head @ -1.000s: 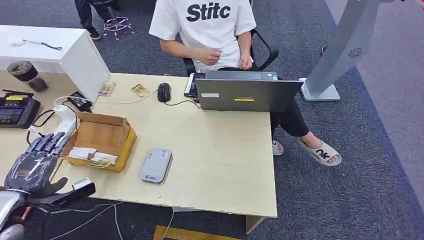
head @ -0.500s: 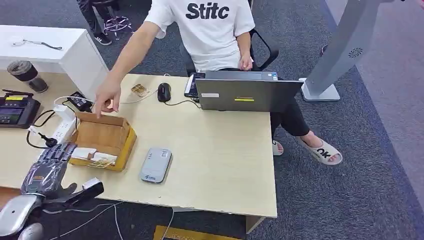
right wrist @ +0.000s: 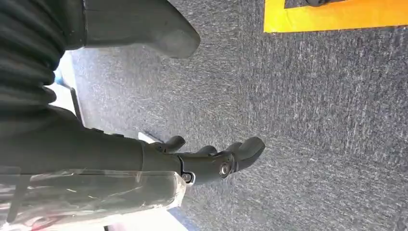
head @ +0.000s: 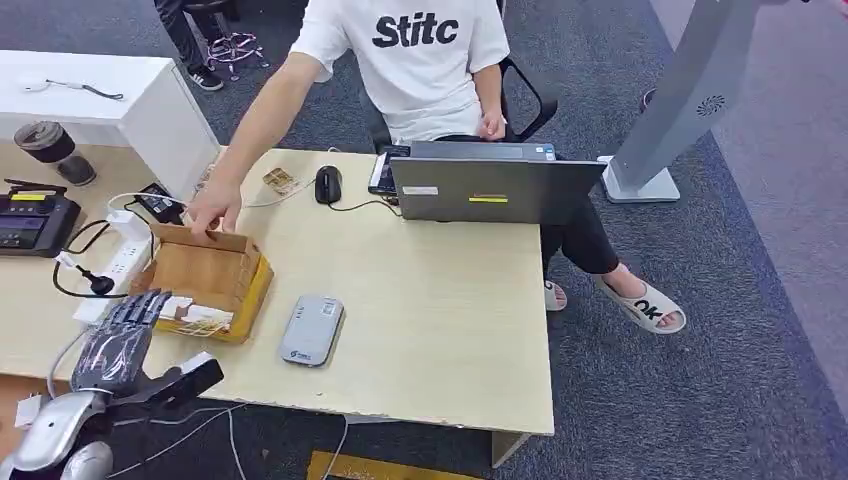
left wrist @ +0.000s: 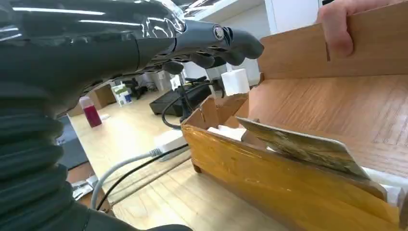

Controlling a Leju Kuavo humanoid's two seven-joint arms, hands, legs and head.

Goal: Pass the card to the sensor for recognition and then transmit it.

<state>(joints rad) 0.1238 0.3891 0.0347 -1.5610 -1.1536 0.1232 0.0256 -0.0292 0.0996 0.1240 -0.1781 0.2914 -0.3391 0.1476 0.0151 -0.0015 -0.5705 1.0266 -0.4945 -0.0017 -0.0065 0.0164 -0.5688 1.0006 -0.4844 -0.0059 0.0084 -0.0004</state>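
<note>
At the table's point(head: 430, 330) seven o'clock corner, the left hand point(head: 118, 345) is hovering with fingers spread and empty, just beside the box point(head: 215, 280). Cards point(head: 195, 318) are lying inside its near wall. A person's hand point(head: 212, 208) is gripping its far wall at twelve o'clock. The right hand point(right wrist: 211, 161) is hanging empty, fingers loosely apart. The sensor point(head: 311, 330) is lying at the box's four o'clock.

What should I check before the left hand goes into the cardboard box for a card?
1. Left hand holds nothing, fingers apart: ok.
2. Card reachable: ok, it leans on the box's near wall, tilted.
3. Cardboard box free of other hands: not ok, a person's hand grips its far flap.
4. Left hand lined up with the box: ok, it hovers at the near edge, not touching.
5. Sensor unobstructed: ok, it lies flat on the table beside the box.
6. Right hand out of the way: ok, hanging over carpet, holding nothing.
</note>
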